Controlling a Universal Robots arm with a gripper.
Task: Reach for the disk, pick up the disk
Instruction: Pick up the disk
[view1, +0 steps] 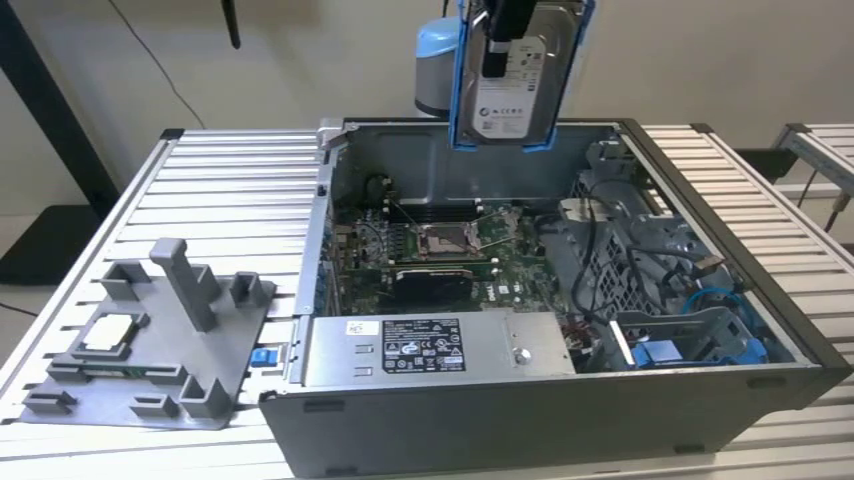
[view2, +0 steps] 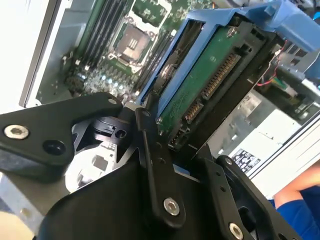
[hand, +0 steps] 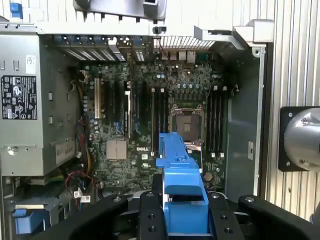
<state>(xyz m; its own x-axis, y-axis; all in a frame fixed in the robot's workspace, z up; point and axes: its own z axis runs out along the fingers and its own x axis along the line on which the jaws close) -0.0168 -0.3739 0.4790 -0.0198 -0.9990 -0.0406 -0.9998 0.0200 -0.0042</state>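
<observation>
A lab or repair workshop: an opened computer case (view1: 534, 420) on a slatted metal workbench (view1: 227, 190), a grey parts fixture (view1: 154, 345) at nine o'clock.

We see the exterior view evenly and softly lit, with no hard shadows on the slatted table (view1: 227, 190); the grey fixture (view1: 147, 345) throws only a faint shade beside it. The open computer case (view1: 561, 300) is darker inside, though its boards stay readable. In the second wrist view a white, overexposed patch washes out one side, and the nearest black gripper (view2: 170, 145) parts look soft and out of focus. In the first wrist view the motherboard (hand: 150, 120) is sharp and well lit, while the pale slats around it glare brightly.
</observation>
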